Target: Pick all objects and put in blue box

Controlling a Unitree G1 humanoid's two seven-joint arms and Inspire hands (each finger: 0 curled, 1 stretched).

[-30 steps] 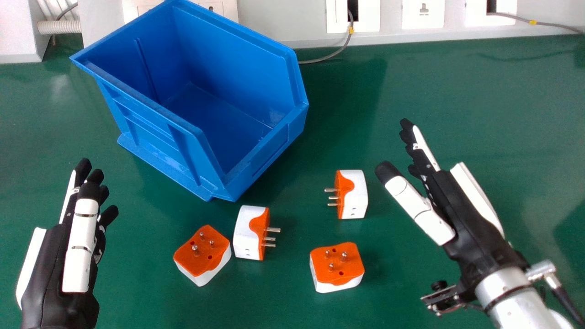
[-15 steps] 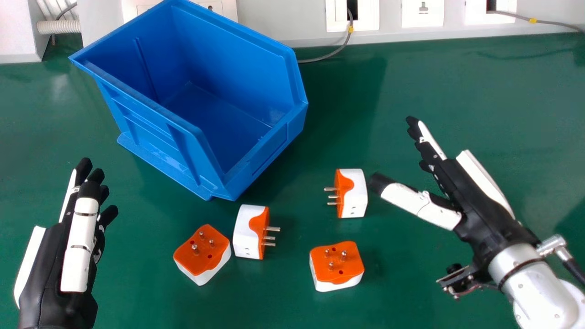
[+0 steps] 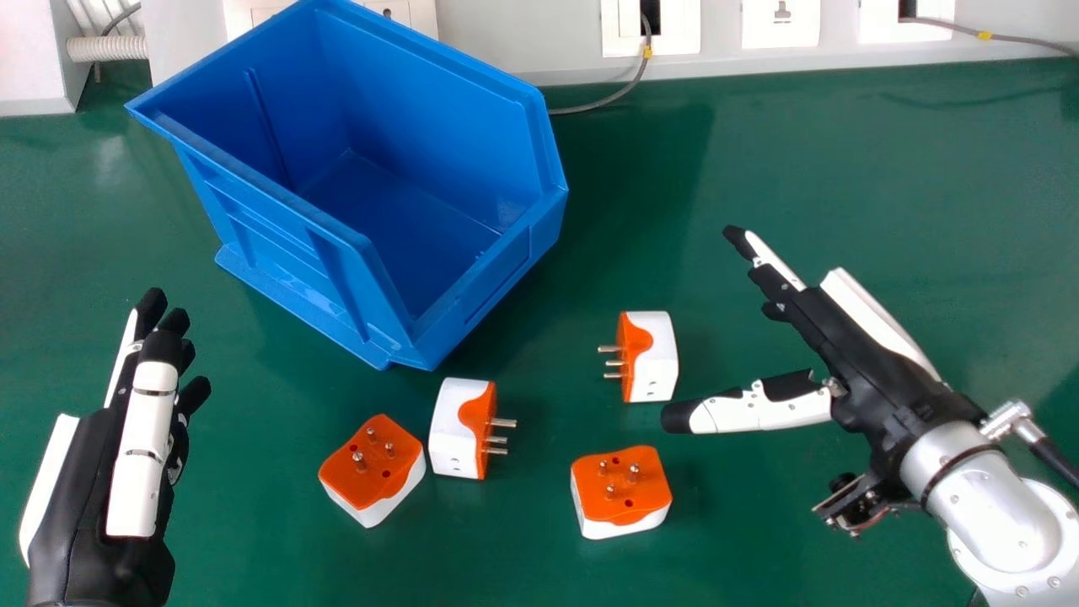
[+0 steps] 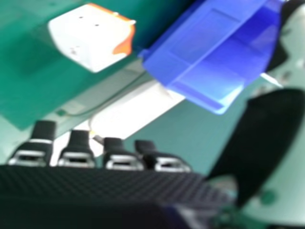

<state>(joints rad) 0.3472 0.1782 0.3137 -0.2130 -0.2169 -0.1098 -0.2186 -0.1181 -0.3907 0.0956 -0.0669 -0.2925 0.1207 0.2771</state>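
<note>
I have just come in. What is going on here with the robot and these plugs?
The robot holds nothing. Its right hand, open, is beside two of the four orange and white plugs, and its open left hand is at the head view's left. All four lie on the table, outside the blue box.

That angular blue plastic box (image 3: 506, 268) sits far left on the flat green table (image 3: 843, 160), four blocky orange-and-white plugs (image 3: 624, 516) nearer.

Near the open blue plastic box (image 3: 291, 228), an orange-and-white plastic plug adapter (image 3: 373, 476) lies pins-up beside a sideways one (image 3: 453, 430), another sideways one (image 3: 656, 358) and another pins-up one (image 3: 620, 506) farther right
</note>
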